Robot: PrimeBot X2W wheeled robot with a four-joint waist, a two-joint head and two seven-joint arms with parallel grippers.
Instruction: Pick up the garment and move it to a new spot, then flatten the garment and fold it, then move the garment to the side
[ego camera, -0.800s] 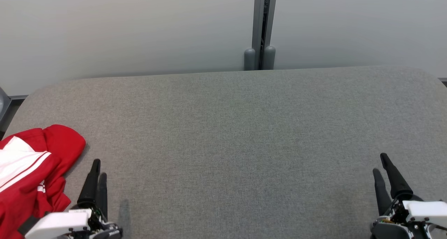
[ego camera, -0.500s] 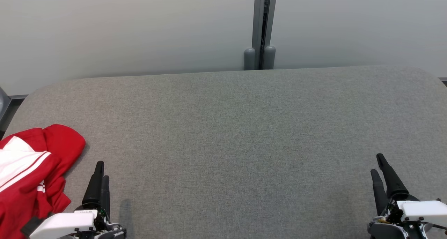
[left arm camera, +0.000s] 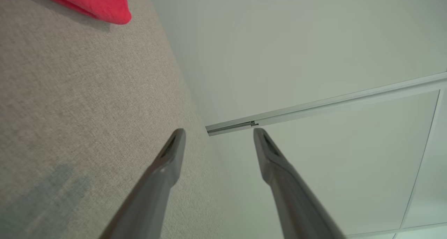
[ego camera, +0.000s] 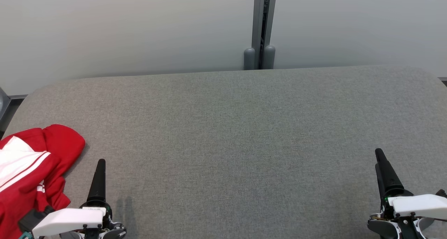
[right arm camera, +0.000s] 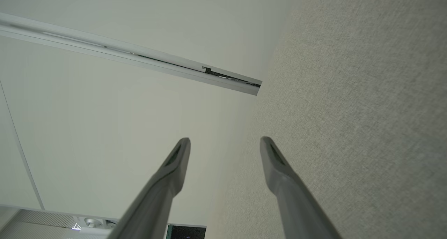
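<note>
A red garment with a white panel and thin white stripes (ego camera: 31, 169) lies bunched on the near left part of a grey fabric-covered table with rounded corners (ego camera: 223, 127), running past the table's left side out of the head view. A small label on the left wrist collar (ego camera: 91, 209) is too small to read.

The left gripper (left arm camera: 218, 131) sits over the table's near edge, towards its left end, its two dark fingers spread apart with nothing between them and clear of the cloth. The right gripper (right arm camera: 225, 139) sits over the near edge at the table's right end, fingers likewise parted and holding nothing.

Between the two grippers the table's cloth top stretches bare to its far edge. That far edge meets pale grey wall panels (ego camera: 139, 29), split by an upright metal strip (ego camera: 260, 22) behind the table's middle.
</note>
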